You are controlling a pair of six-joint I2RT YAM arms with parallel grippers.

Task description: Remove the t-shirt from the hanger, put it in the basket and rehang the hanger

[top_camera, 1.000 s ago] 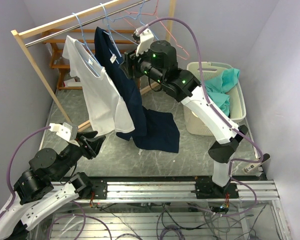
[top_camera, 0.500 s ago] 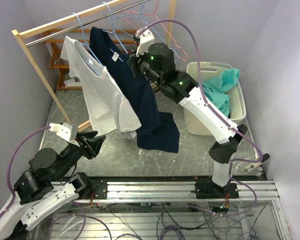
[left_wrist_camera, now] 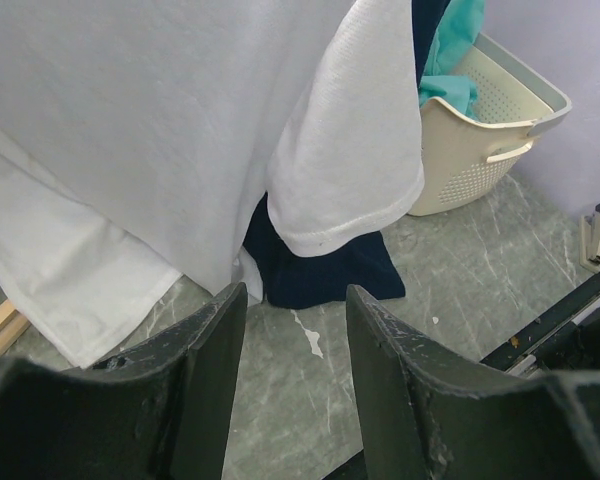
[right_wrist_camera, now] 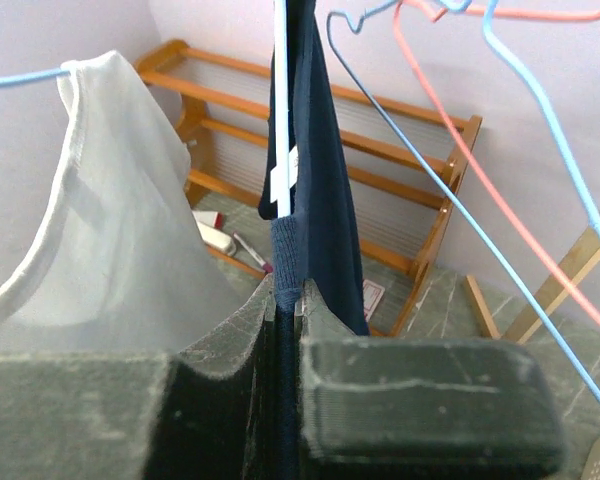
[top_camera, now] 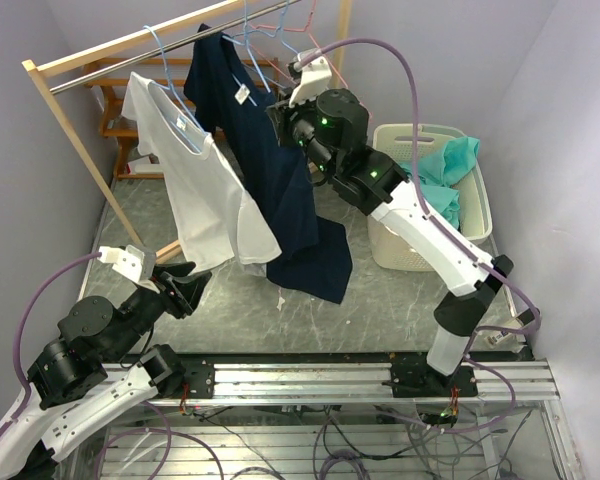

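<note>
Right fingers [right_wrist_camera: 302, 315]: clamped tight on the navy t-shirt [top_camera: 270, 170] at its collar, up by the rail [top_camera: 130, 62].
Navy t-shirt: hanging on its blue hanger [top_camera: 252, 52], just beside the white t-shirt [top_camera: 195, 190], hem draped onto the desk [top_camera: 380, 300].
Left fingers [top_camera: 188, 283]: spread apart, gripping nothing, low at the desk's near-left, facing the white t-shirt.
Basket [top_camera: 480, 210]: teal cloth inside, far right.

t-shirt [top_camera: 270, 165]: navy, white neck tag
shirt [top_camera: 195, 190]: plain white
table [top_camera: 380, 300]: grey marble, white veins
basket [left_wrist_camera: 470, 150]: cream, dotted holes
cloth [top_camera: 445, 165]: teal
rack [top_camera: 130, 45]: pale wood
right claw [right_wrist_camera: 280, 300]: dark grey
left claw [left_wrist_camera: 288, 390]: black
hangers [right_wrist_camera: 450, 200] above right claw: light blue, pink
cables [top_camera: 413, 100]: purple
walls [top_camera: 580, 150]: lilac
</note>
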